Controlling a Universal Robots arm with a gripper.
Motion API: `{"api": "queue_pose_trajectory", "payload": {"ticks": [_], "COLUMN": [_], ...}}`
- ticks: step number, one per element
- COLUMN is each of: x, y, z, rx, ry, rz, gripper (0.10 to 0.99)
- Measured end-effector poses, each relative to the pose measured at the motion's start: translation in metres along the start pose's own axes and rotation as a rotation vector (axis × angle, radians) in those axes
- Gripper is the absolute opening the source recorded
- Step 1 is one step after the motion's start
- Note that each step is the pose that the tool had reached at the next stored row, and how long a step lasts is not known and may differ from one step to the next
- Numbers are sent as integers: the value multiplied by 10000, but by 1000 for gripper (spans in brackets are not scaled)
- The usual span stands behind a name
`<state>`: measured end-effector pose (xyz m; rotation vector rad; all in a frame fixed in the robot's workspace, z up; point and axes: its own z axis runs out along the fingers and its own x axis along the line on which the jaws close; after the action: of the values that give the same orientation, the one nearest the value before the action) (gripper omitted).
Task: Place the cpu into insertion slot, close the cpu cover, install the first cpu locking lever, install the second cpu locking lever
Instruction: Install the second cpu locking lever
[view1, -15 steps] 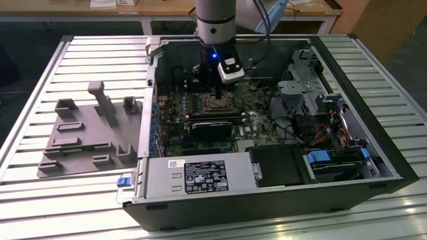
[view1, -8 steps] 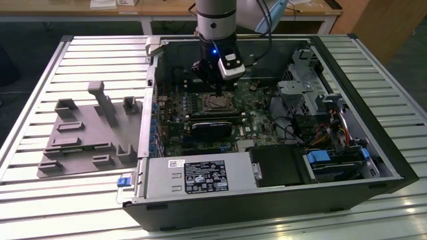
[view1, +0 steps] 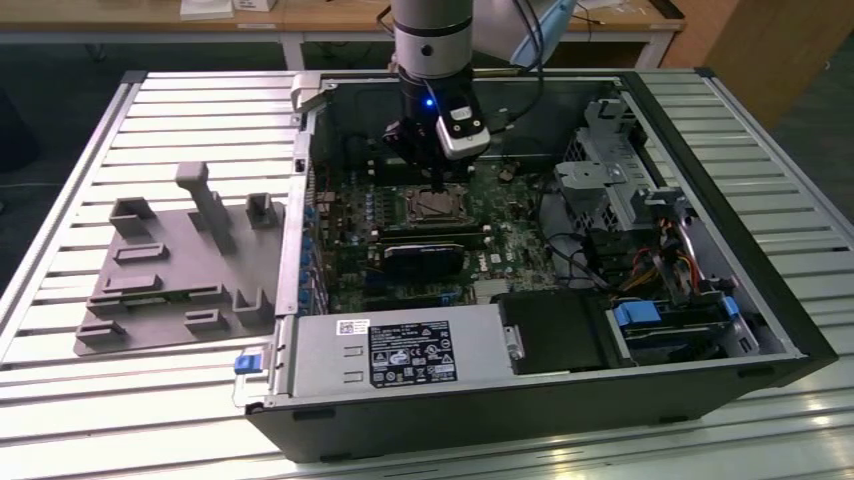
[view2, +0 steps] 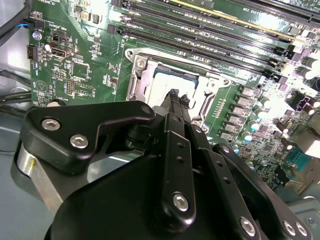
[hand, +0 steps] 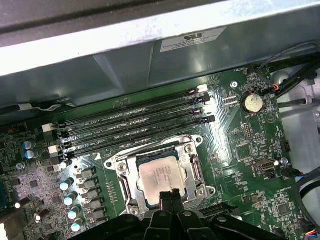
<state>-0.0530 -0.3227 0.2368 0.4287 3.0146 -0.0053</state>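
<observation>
Your gripper (hand: 169, 196) hangs low over the insertion slot (hand: 159, 176), fingertips drawn together and holding nothing. The cpu (hand: 161, 175) already sits in the slot near the motherboard's (hand: 240, 150) middle, with the cpu cover (hand: 192, 167) apparently down around it. The levers' state I cannot tell. Memory slots (hand: 135, 125) run close alongside.

Exterior view: high, looks down at an angle on the open case (view1: 534, 400), arm (view1: 430, 40) entering at 12 o'clock, part of the table (view1: 80, 400) in view. Both wrist views: close over the board (opposite sides of the gripper), aimed past the fingertips. Shared: socket (hand: 160, 172) (view2: 172, 82) (view1: 434, 205) and RAM slots (hand: 130, 125) (view2: 210, 35).
</observation>
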Motion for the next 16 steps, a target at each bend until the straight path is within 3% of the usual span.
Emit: {"api": "queue_pose_trajectory", "payload": {"ticks": [16], "x": [-19], "y": [-25], "z": [-53], "rx": [4], "ry": [9], "rz": [-1], "gripper": [106]}}
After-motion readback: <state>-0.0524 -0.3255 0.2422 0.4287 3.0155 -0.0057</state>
